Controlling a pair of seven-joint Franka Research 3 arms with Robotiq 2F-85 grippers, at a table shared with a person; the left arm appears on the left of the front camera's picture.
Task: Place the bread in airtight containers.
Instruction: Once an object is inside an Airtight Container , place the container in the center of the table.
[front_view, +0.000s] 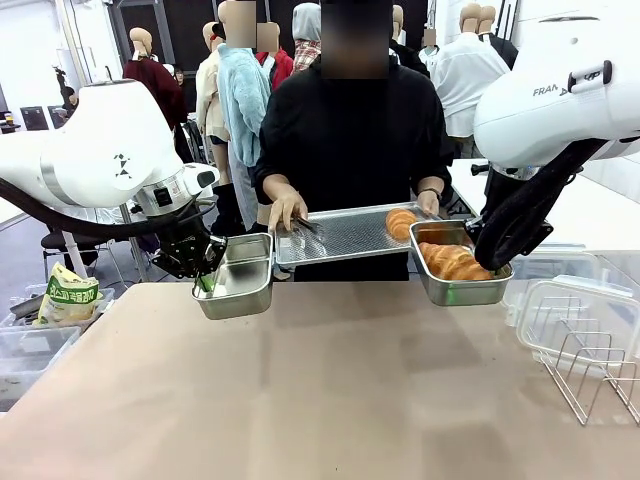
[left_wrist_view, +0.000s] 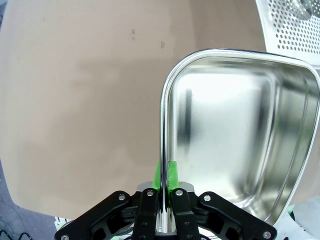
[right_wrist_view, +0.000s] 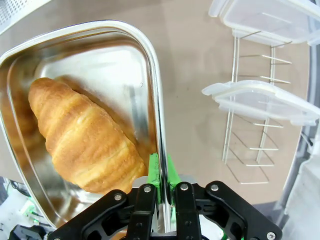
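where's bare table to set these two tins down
Free: the bare tabletop in the middle and near side, between the empty tin at left and the wire rack at right. Crowded: the right edge with rack and clear lids, and the far edge by the filled tin and the person's tray.

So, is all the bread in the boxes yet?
Not yet. Done: one croissant lies in the tin that the right gripper holds by its rim. In hand: the left gripper holds up the other tin, which is empty. Left: another croissant sits on the person's tray, and the clear lids are off to the side, not on either tin.
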